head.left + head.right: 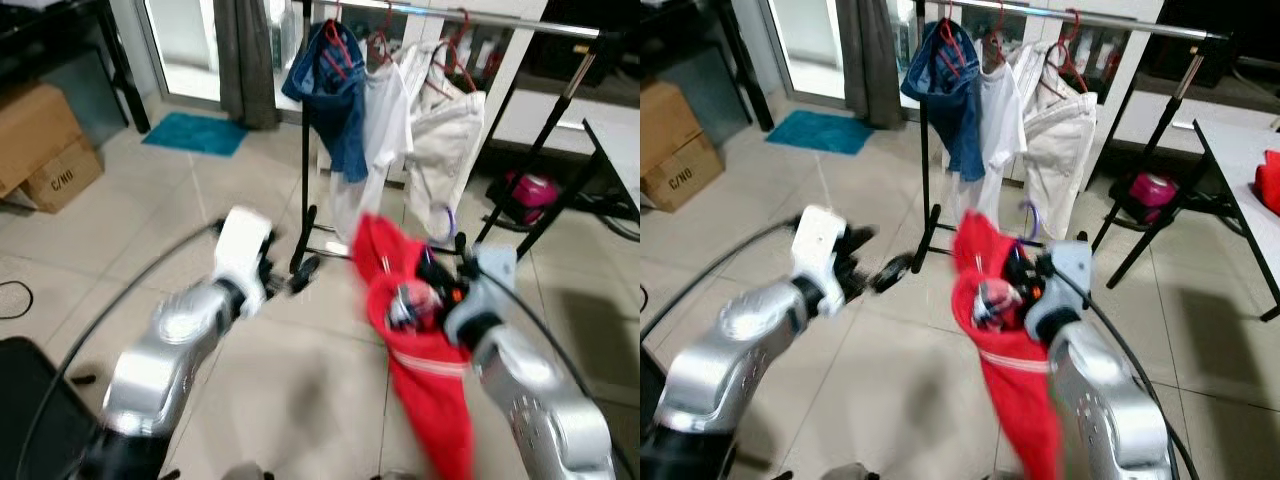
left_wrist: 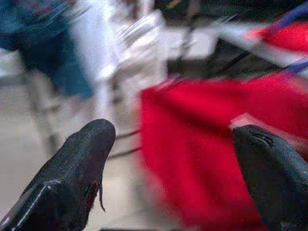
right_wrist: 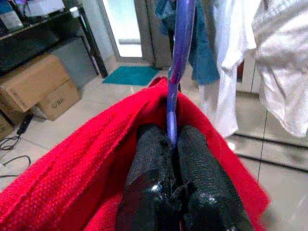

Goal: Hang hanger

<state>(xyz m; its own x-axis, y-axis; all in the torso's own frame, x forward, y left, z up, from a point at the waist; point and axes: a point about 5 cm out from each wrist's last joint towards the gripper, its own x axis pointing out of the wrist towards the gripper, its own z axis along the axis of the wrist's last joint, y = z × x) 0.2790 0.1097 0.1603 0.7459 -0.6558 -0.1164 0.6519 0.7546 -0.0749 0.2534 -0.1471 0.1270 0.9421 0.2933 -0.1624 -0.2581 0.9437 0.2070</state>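
Tiled floor [image 1: 300, 370], right fingers [image 3: 197, 168] apparently clamping hanger [image 3: 179, 57]

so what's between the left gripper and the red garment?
Nothing but bare tile floor: the open left gripper sits beside the red garment, apart from it, in the left eye view.

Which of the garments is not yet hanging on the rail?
The red garment, held on a purple hanger by the right end effector; the blue, white and beige ones already hang.

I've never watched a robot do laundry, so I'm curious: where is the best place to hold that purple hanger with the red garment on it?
Probably by the thin neck of the purple hanger, where it rises bare above the red garment. Come from the side, as the right gripper does: its fingers pinch that stem, leaving the hook end free for the rail.
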